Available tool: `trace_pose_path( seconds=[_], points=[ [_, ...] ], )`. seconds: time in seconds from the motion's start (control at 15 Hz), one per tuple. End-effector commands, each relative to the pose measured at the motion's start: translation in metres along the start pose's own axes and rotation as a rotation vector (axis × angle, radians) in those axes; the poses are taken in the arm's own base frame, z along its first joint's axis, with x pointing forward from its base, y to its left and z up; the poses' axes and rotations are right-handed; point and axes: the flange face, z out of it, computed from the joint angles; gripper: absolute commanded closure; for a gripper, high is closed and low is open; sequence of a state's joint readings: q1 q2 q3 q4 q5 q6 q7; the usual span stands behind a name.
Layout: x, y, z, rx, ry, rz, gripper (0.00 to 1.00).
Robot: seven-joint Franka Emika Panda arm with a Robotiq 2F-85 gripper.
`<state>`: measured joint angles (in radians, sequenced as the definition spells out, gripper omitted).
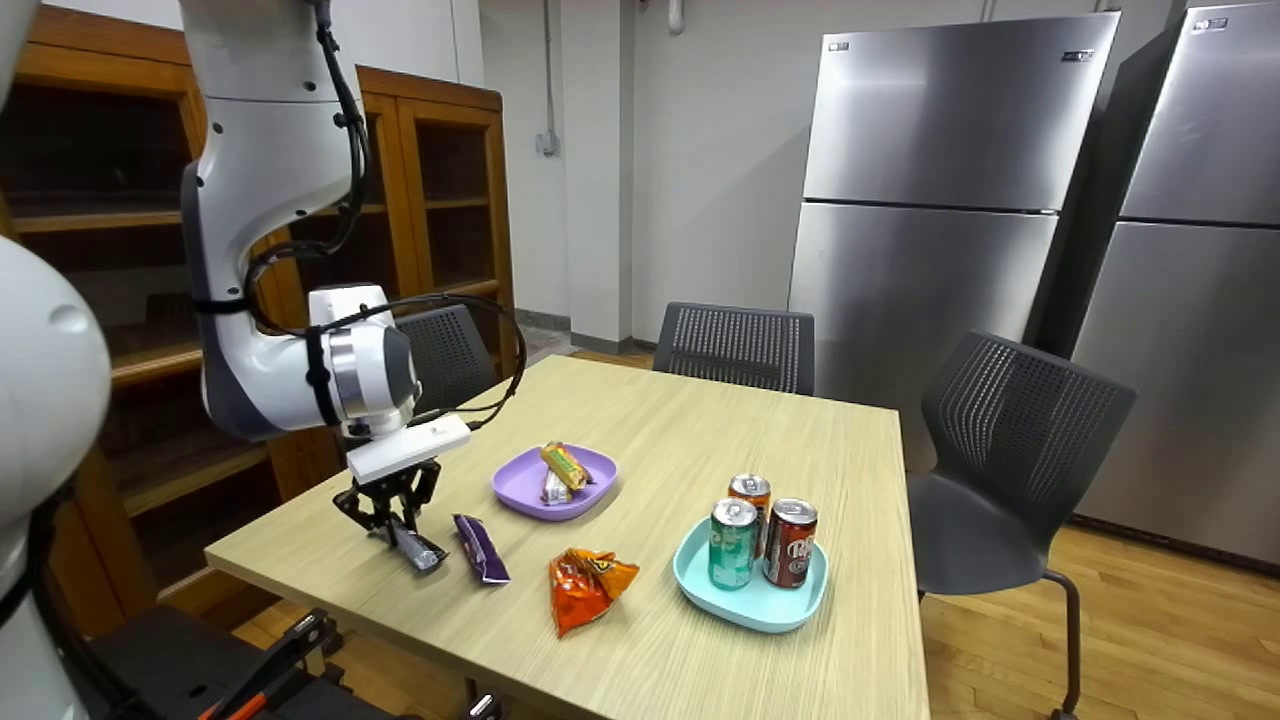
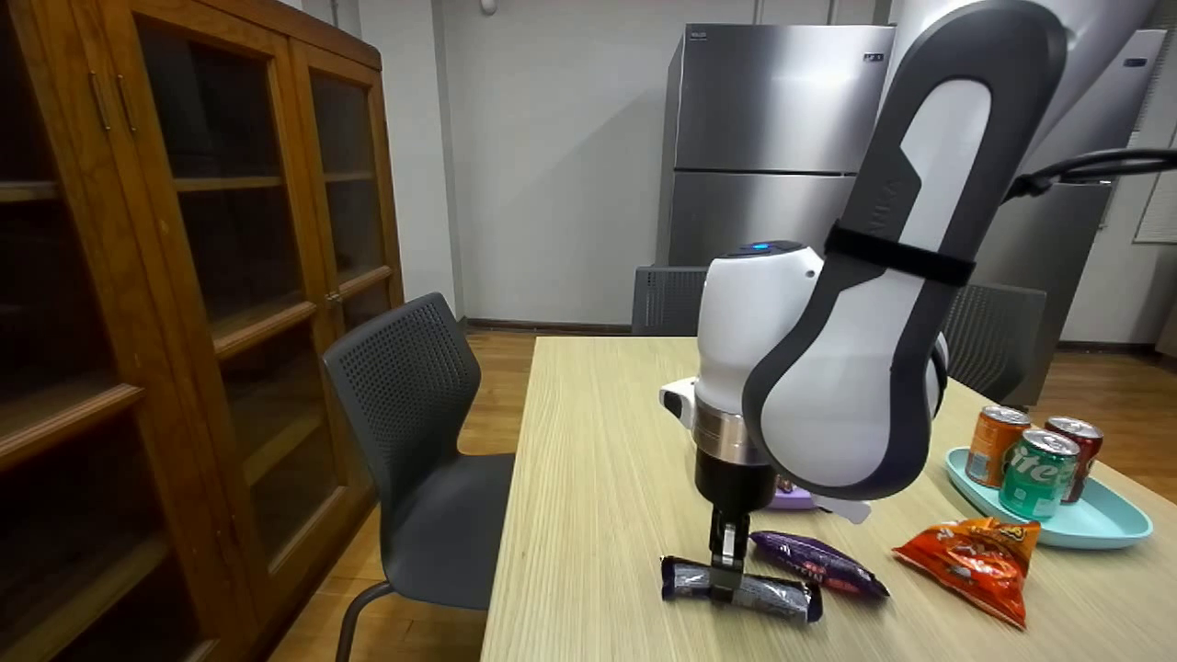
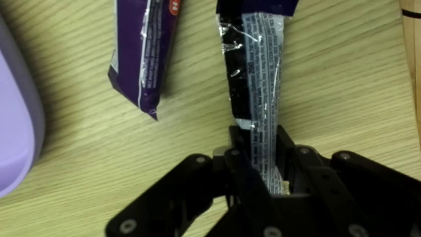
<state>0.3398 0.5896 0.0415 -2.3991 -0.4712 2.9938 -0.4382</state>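
My gripper [image 3: 258,141] is shut on a silver-and-black wrapped bar [image 3: 263,72], with a finger against each long side. The bar's dark purple end points away from the jaws in the wrist view. In an exterior view the gripper [image 2: 726,579] points straight down across the middle of the bar [image 2: 777,596]. The bar is at tabletop level; whether its underside touches the wood I cannot tell. Beside it lies a purple wrapped bar [image 1: 480,548], apart from the fingers. A lilac plate [image 1: 522,492] farther in carries a yellow-wrapped snack [image 1: 566,466] and a silver one [image 1: 556,488].
An orange chip bag [image 1: 585,590] lies on the table [image 1: 700,430] past the purple bar. Beyond it a teal tray [image 1: 765,612] holds a green can [image 1: 733,550], a dark red can [image 1: 790,550] and an orange can [image 2: 997,446]. Chairs [image 1: 735,345] surround the table.
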Motion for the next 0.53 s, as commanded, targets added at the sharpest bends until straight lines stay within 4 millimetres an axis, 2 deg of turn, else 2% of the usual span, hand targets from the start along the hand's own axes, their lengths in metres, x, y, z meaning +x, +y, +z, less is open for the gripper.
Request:
trace_pose_path(
  seconds=[0.0, 0.2, 0.47],
  points=[
    [0.005, 0.004, -0.023, -0.042, 0.049, 0.003, 0.93],
    [0.009, 0.01, -0.037, -0.059, 0.076, -0.009, 0.93],
    [0.013, 0.028, -0.055, -0.1, 0.084, -0.002, 0.93]
  ],
)
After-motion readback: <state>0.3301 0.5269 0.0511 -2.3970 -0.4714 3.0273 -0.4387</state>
